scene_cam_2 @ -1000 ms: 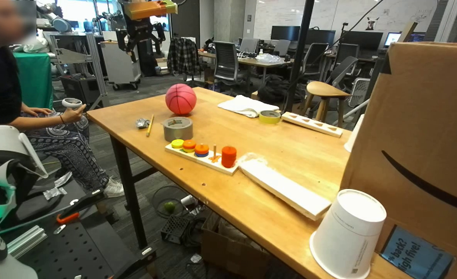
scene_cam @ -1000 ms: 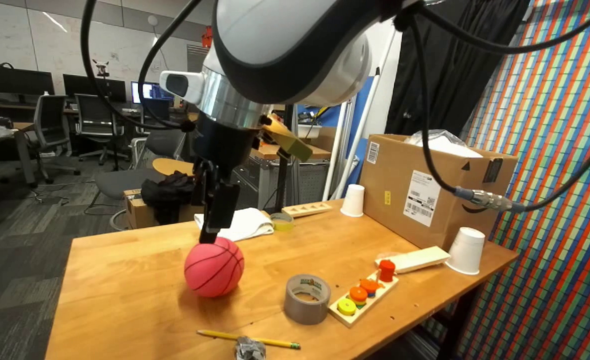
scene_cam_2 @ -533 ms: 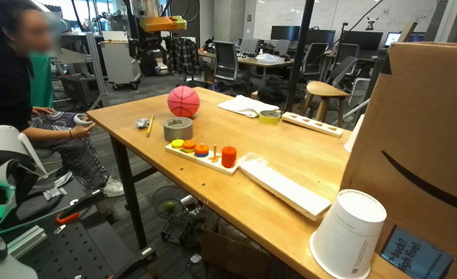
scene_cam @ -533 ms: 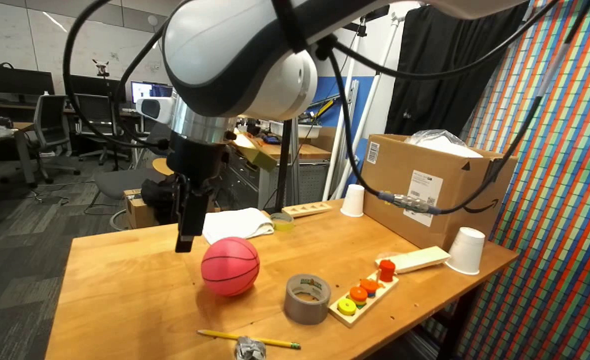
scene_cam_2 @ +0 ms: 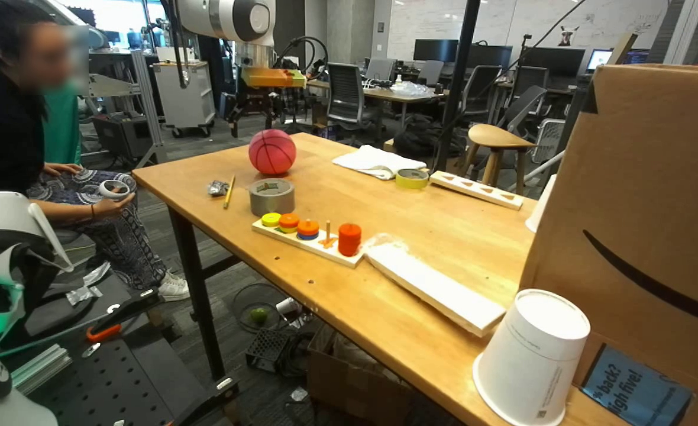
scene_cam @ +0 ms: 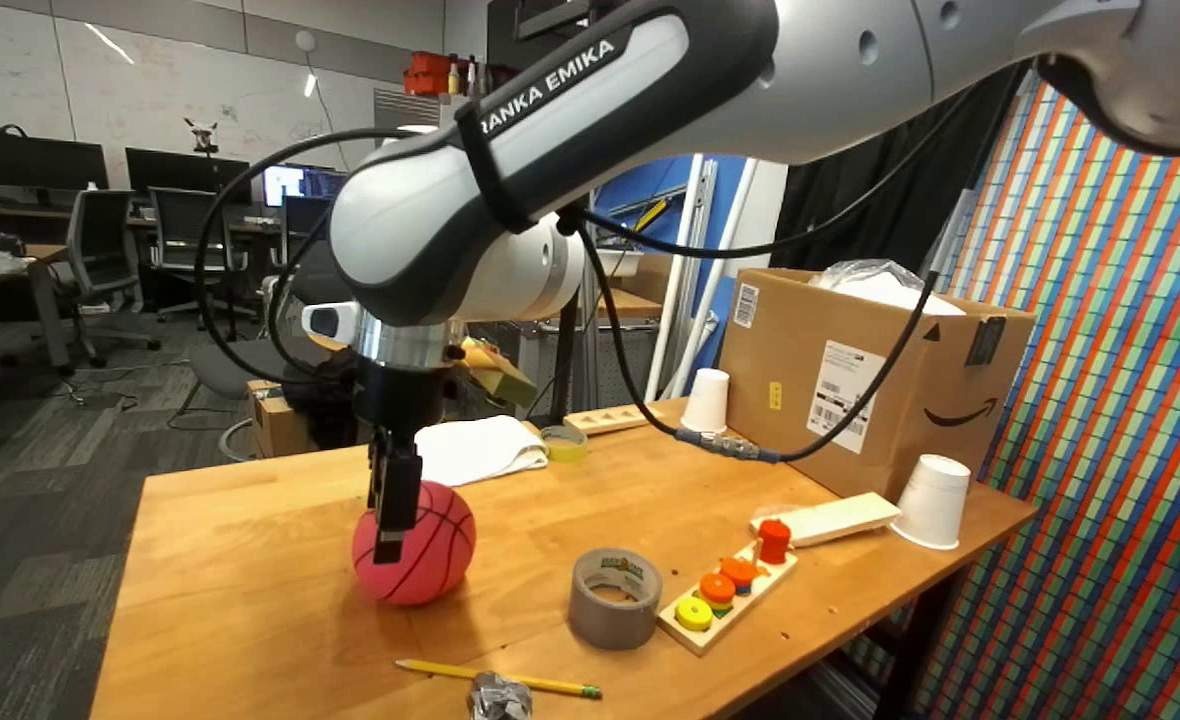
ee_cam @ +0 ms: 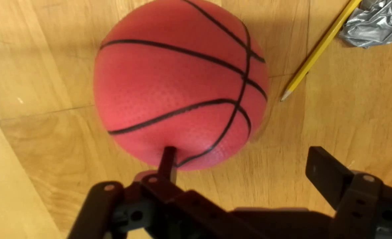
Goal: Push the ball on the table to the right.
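Observation:
The pink ball with black lines rests on the wooden table (scene_cam: 250, 560); it shows in both exterior views, ball (scene_cam: 442, 548) and ball (scene_cam_2: 272, 152), and large in the wrist view, ball (ee_cam: 182, 79). My gripper (ee_cam: 244, 152) is open with nothing between its fingers. In the wrist view its left fingertip overlaps the ball's lower edge and seems to touch it; the right fingertip is apart, over bare wood. In an exterior view the gripper (scene_cam: 388, 545) points down in front of the ball, hiding part of it. The gripper (scene_cam_2: 251, 121) also shows beside the ball.
Near the ball lie a pencil (scene_cam: 540, 683), crumpled silver tape (scene_cam: 498, 697) and a grey tape roll (scene_cam: 612, 605). Farther along are a ring-stacking toy (scene_cam: 720, 590), a white cloth (scene_cam: 480, 450), a yellow tape roll (scene_cam: 564, 444), a cardboard box (scene_cam: 800, 350) and white cups (scene_cam: 933, 500).
In an exterior view the ball shifts right, then back left past its place of a second ago. My gripper moves left, then comes down beside the ball.

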{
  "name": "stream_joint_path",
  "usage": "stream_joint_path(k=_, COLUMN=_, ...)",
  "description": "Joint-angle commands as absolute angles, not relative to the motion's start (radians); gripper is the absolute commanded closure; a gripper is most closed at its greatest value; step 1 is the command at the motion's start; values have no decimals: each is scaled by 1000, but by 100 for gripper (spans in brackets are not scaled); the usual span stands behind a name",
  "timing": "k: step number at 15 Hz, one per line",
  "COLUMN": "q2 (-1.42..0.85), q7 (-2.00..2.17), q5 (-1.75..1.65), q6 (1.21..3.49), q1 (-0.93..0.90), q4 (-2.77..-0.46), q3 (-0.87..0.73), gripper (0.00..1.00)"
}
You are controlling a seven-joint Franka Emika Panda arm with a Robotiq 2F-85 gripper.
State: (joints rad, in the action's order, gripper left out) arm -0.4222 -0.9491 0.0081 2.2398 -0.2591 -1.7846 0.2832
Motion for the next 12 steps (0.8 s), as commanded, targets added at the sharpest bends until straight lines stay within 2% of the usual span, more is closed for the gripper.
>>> stream_joint_path(k=1, q2=-458, q7=-963, q5=16, q6=2201, q1=-245, q4=-1721, q3=311, gripper=0)
stream_joint_path(k=7, q2=-453, q7=-969, q5=-20, q6=2178, q1=-230, q4=-1720, q3=289, gripper=0)
stream_joint_path(k=12, q2=-430, q7=-912, q5=-181, q6=2113, q1=-163, q4=-1772, q3=150, gripper=0)
